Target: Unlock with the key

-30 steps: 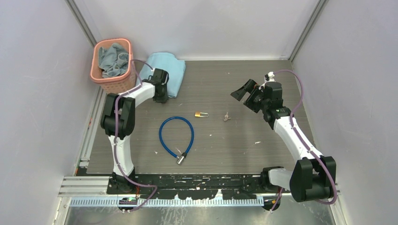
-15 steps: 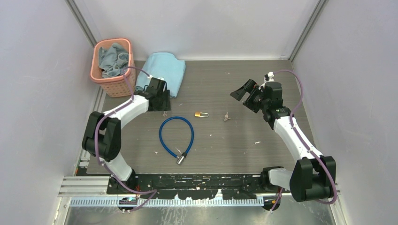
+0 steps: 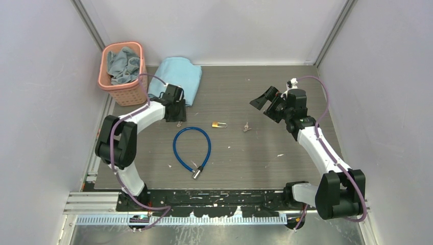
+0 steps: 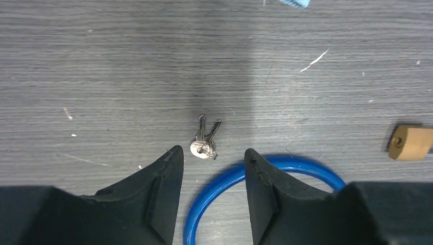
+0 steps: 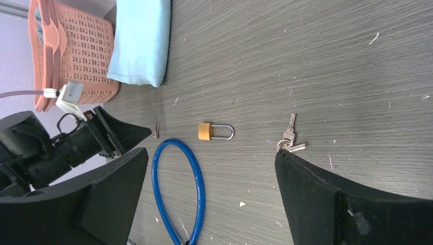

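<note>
A pair of tiny silver keys (image 4: pixel 205 141) on a ring lies on the table just ahead of my left gripper (image 4: pixel 212 157), which is open and empty. The same key pair (image 3: pixel 178 124) sits between that gripper (image 3: pixel 177 113) and the blue cable (image 3: pixel 191 147). The small brass padlock (image 3: pixel 219 124) lies flat to the right of the cable loop. A second key bunch (image 5: pixel 289 140) lies right of the padlock (image 5: pixel 214 131). My right gripper (image 3: pixel 264 100) hovers wide open beyond that bunch, holding nothing.
A pink basket (image 3: pixel 121 69) with a grey cloth stands at the back left. A folded light-blue towel (image 3: pixel 178 74) lies beside it, just behind the left gripper. The cable's silver end (image 3: pixel 196 173) points toward the near edge. Grey walls close both sides.
The left gripper has opened, come away from the towel toward the cable, and a small key pair now lies on the table before it. The right arm has stayed still.
</note>
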